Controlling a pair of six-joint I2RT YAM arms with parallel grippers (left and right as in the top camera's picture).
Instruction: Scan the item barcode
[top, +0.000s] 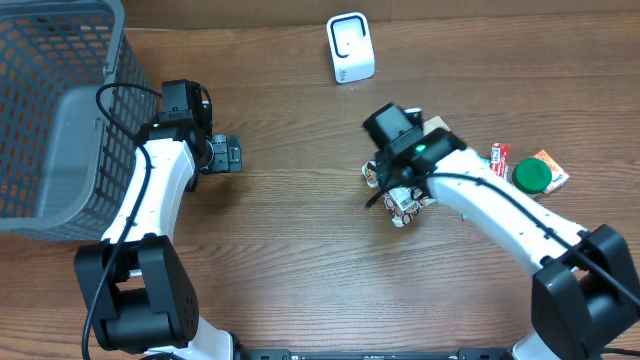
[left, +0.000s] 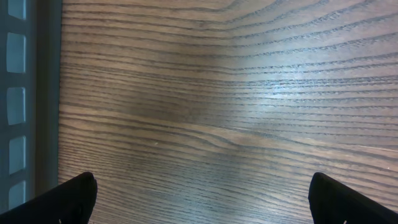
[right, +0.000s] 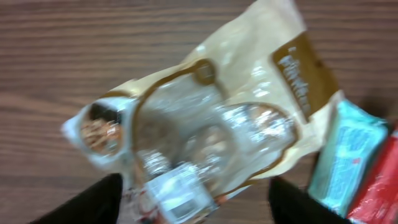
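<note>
The wooden table (top: 300, 260) lies under both tools, its grain filling the left wrist view. The grey mesh basket (top: 50, 110) is the largest thing on it, standing just beside the left gripper (top: 228, 155) on its outer side; its wall runs down the edge of that wrist view. The left arm (top: 160, 195) holds this gripper low over bare wood with its two fingers (left: 78, 193) spread as wide as they go, and there is nothing between them.

The right arm (top: 500, 215) reaches in from the other side, and the right gripper (right: 194, 200) points down at a slant. Its fingers (right: 99, 199) stand wide apart and grip nothing. The snack packet (right: 211, 124), a cream and brown bag with a clear window, lies flat on the table directly below this gripper, its lower end between the two fingers. I cannot tell whether either fingertip touches the wrapper. A white label (right: 180, 196) on the packet sits between the fingertips, too blurred to read.

The white scanner (top: 350, 48) stands upright well apart from the right gripper, towards the far edge of the table.

Near the right gripper, towards the right edge of the table, lie a teal packet (right: 348, 155) touching the bag's edge, a red packet (top: 499, 158), an orange packet (top: 552, 165) and a round green lid (top: 530, 175)
</note>
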